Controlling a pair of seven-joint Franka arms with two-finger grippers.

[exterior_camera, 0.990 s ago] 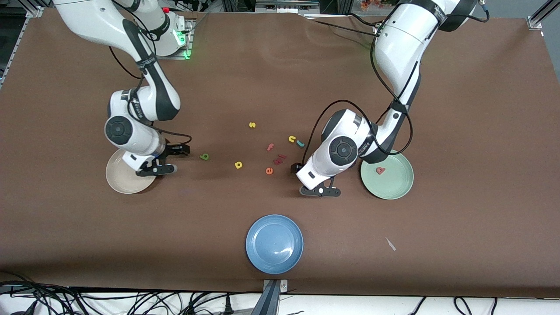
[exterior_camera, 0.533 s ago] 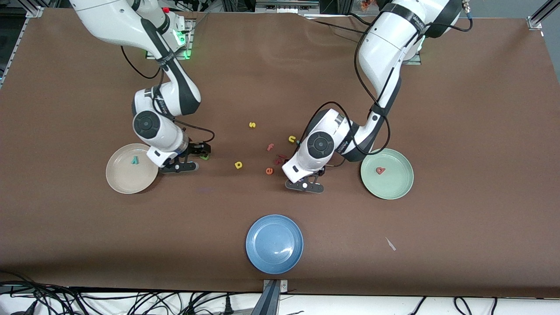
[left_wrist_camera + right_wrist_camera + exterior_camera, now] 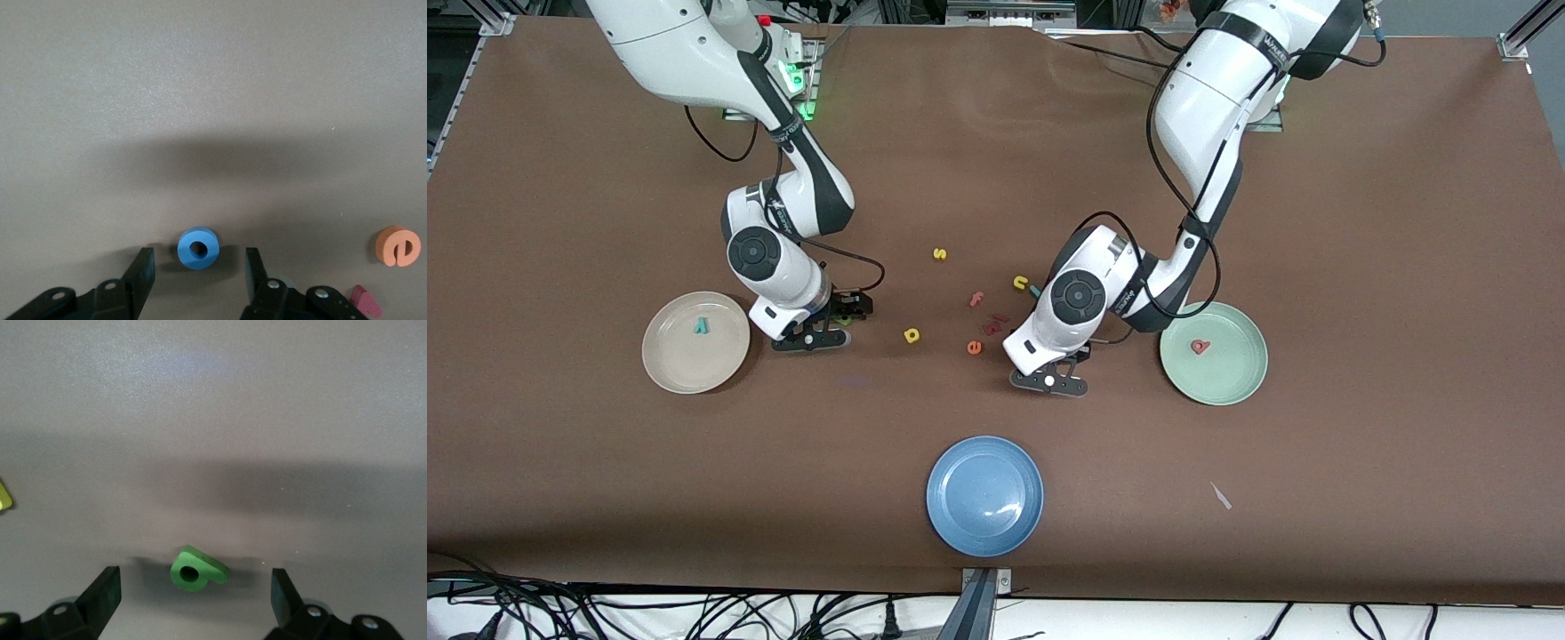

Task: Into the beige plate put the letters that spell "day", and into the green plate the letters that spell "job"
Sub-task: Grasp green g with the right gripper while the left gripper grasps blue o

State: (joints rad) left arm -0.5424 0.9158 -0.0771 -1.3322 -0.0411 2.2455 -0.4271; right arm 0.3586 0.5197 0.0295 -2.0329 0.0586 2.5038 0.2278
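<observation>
Left pincer (image 3: 197,280) low over bench (image 3: 1360,462), fingers apart, straddling blue "o" (image 3: 198,248). Right pincer (image 3: 193,593) fingers wide apart around green "d" (image 3: 197,569). Teal "y" (image 3: 701,326) in beige plate (image 3: 671,373), red "b" (image 3: 1200,347) in green plate (image 3: 1232,387). Open bench around both.

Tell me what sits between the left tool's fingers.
The blue ring "o" lies on the table between the left tool's open fingers, untouched by either, seen in the left wrist view.

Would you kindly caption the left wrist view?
Left gripper open astride the blue "o"; orange "e" nearby.
</observation>
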